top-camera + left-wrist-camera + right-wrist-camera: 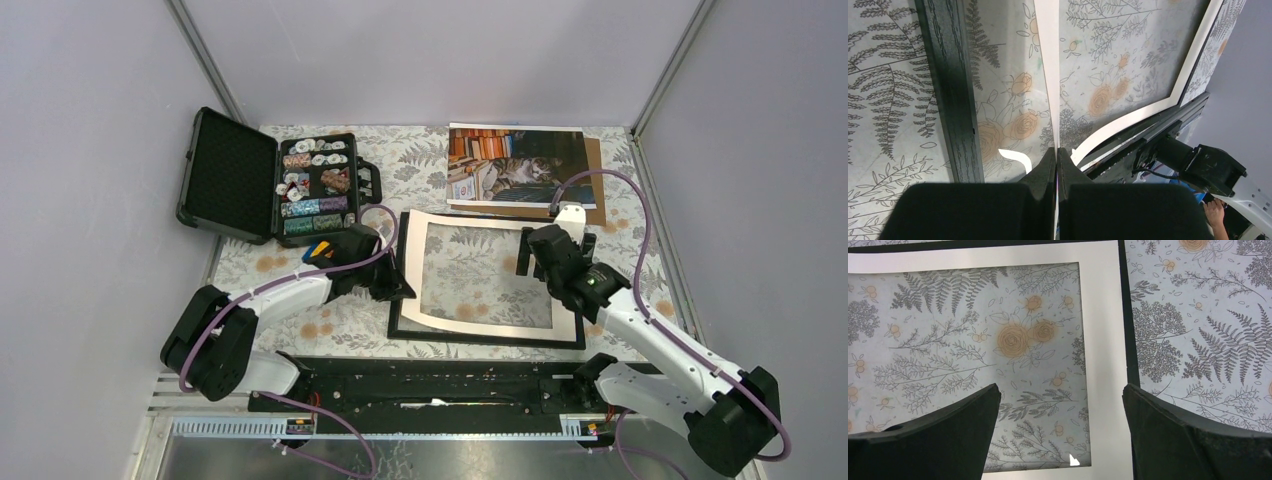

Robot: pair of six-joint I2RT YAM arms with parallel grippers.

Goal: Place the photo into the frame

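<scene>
The photo (520, 165), a tabby cat with books, lies at the back right on a brown backing board (594, 182). The black frame (480, 340) lies flat in the middle, glass showing the flowered tablecloth. A cream mat (470, 220) rests askew on it. My left gripper (397, 285) is shut on the mat's left edge, which runs edge-on as a white strip (1048, 60) into the closed jaws (1057, 152), beside the frame's moulding (950, 100). My right gripper (553, 256) is open and empty above the mat's right border (1103, 340) and the frame's edge (1128, 315); its fingers straddle them (1060, 390).
An open black case (225, 170) with foam lid and several poker chip stacks (315, 185) stands at the back left. A black rail (430, 385) runs along the near edge between the arm bases. Grey walls close in on three sides.
</scene>
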